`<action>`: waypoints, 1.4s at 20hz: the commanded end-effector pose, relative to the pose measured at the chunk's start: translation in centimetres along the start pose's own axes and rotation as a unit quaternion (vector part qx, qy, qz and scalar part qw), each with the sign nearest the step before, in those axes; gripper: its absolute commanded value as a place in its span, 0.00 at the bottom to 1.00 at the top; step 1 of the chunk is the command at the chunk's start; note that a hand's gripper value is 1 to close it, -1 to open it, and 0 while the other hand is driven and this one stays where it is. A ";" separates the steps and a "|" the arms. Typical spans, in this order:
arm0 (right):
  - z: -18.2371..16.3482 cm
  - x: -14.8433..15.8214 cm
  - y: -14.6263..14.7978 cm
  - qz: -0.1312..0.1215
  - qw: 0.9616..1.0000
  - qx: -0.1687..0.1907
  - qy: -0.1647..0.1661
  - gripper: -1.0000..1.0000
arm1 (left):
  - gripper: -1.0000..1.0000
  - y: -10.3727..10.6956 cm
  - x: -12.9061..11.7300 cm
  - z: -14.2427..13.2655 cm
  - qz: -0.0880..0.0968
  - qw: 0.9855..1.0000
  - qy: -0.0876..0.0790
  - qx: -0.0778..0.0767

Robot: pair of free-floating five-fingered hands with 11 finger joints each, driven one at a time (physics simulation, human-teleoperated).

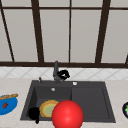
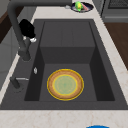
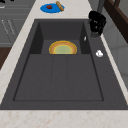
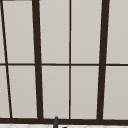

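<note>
Right hand (image 1: pixel 63 74) was found at the faucet (image 1: pixel 55 71), at the back edge of the sink (image 1: pixel 105 100), its fingers curled against the faucet's upright stem near the base. From the left side view the same hand (image 2: pixel 27 29) sat just beside the stem (image 2: pixel 17 32), and from the right side view it (image 3: pixel 97 22) overlapped the faucet base (image 3: pixel 95 33); whether the fingers actually closed round the stem could not be told. Left hand (image 1: pixel 34 113) overlapped the front left corner of the sink in the front view, held up nearer the camera, fingers pointing downward; their state could not be made out.

A yellow-rimmed plate (image 2: pixel 65 84) with a pale green centre lay flat on the floor of the left basin. A large red ball (image 1: pixel 67 114) stood in the foreground of the front view, covering part of the plate. A small lever (image 2: pixel 17 80) stood on the sink deck left of the faucet. On the counter, a blue plate (image 3: pixel 52 7) with food lay to the sink's left, and a dark plate (image 2: pixel 81 6) with food to its right. A window (image 4: pixel 70 60) with dark bars ran behind the sink.
</note>
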 end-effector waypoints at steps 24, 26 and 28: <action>2.6 2.9 -0.6 -0.218 0.949 -0.069 0.215 1.00 | 0.50 0.0 0.0 0.0 0.000 1.000 0.000 0.000; 2.7 3.0 -0.5 -0.222 0.948 -0.071 0.217 1.00 | 0.50 0.0 0.0 0.0 0.000 1.000 0.000 0.000; 2.6 3.2 -0.1 -0.235 0.940 -0.077 0.236 1.00 | 0.50 0.0 0.0 0.0 0.000 1.000 0.000 0.000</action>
